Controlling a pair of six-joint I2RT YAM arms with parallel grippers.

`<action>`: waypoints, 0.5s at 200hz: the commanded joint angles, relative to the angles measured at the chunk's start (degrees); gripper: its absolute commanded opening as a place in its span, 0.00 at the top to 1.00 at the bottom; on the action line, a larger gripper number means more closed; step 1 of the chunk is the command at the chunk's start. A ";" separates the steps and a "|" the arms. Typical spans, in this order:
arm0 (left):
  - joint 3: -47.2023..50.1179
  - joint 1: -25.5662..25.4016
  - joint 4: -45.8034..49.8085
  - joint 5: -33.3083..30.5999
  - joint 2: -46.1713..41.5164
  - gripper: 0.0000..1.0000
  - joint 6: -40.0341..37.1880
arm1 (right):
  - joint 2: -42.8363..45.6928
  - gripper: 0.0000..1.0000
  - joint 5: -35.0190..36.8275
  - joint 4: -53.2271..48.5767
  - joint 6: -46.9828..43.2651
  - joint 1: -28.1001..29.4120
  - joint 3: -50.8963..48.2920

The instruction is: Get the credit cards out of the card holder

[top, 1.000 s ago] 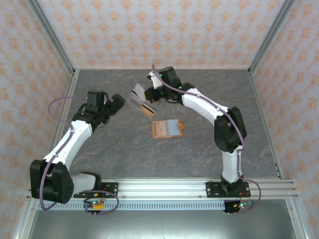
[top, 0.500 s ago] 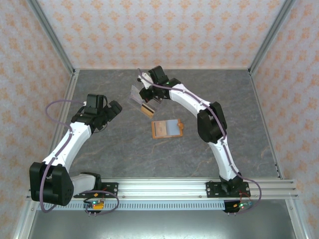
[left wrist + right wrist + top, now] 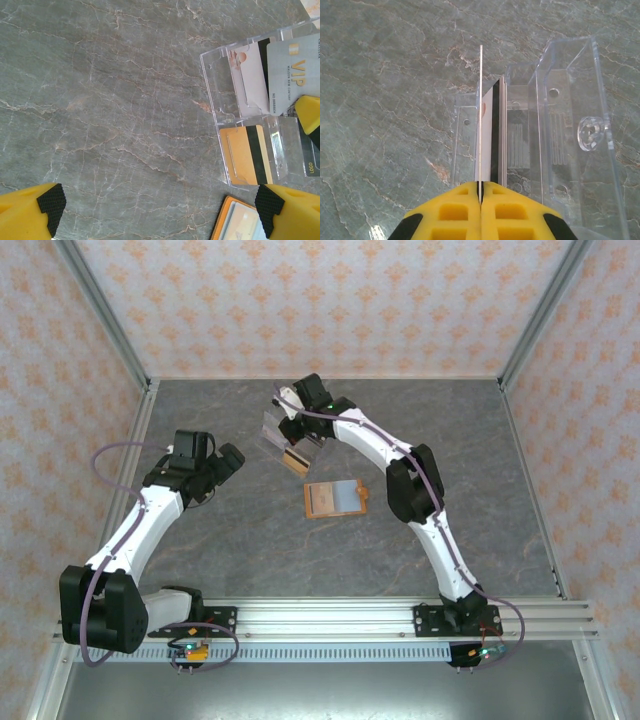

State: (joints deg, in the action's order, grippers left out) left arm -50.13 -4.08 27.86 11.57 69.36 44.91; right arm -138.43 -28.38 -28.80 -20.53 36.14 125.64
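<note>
These cards are light, stiff and slick, so I'd pinch a short edge and not the flat face. Right gripper is clamped on one card edge-on over the clear tray, far-left of the holder mid-table. Left gripper hangs wide open, empty. Since a second ago the right gripper has swung left; holder hasn't budged.

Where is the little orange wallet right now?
Seen from above, the orange wallet lies near the middle of the grey table, just right of the clear plastic case and nearer the robot's base.
</note>
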 commanded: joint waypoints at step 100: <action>1.16 0.47 -0.35 1.42 -2.24 0.00 0.45 | -4.47 1.00 2.37 -4.61 -1.67 0.25 7.84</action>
State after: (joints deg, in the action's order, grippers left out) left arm -49.65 -4.08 27.66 13.06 68.03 45.08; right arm -142.12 -27.16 -30.94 -21.08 36.23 131.26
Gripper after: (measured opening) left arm 0.997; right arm 0.044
